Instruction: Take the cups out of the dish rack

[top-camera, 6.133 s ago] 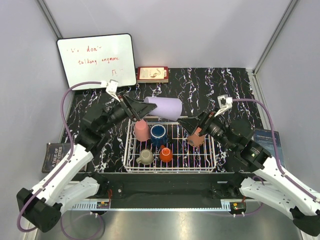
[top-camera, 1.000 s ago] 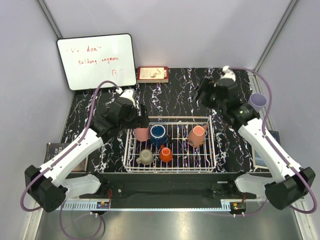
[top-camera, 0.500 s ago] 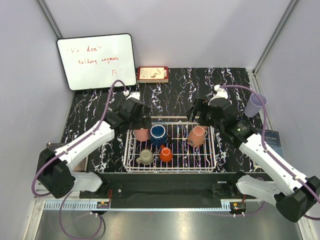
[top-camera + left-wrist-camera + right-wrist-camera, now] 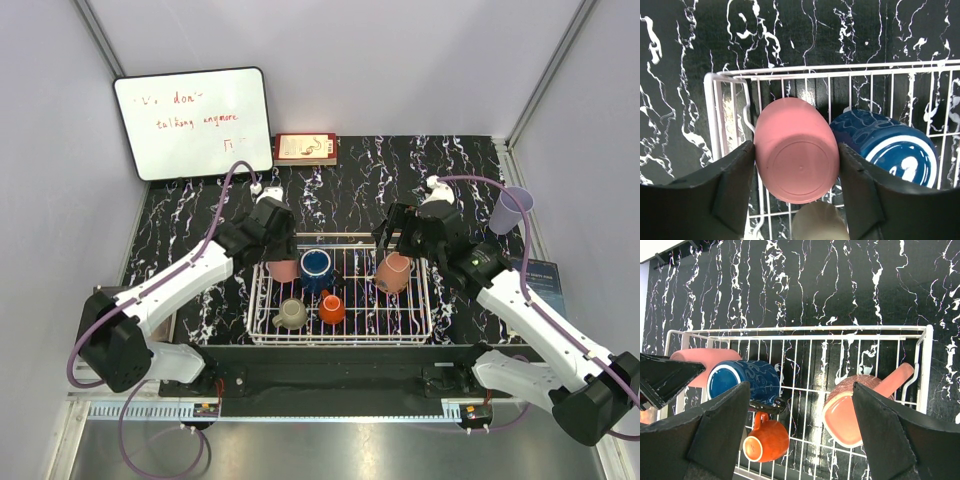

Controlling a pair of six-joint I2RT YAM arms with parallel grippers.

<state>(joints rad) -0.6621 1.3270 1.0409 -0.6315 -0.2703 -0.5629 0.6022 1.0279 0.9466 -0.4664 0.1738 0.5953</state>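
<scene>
upturned salmon-pink plastic cup (image 4: pixel 796 150) sits pinched in the left pincer (image 4: pixel 796 156), arm bent down over the white wire rack (image 4: pixel 800 329); right pincer (image 4: pixel 801 387) gapes wide.

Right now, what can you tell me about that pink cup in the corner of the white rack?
The pink cup is plain, smooth and matte, plastic by the look, with no handle showing. It stands upside down, flat round base up and slightly tilted, in the far left corner of the white wire rack. The left gripper has its dark fingers pressed against both sides. A dark blue mug sits close beside it.
</scene>
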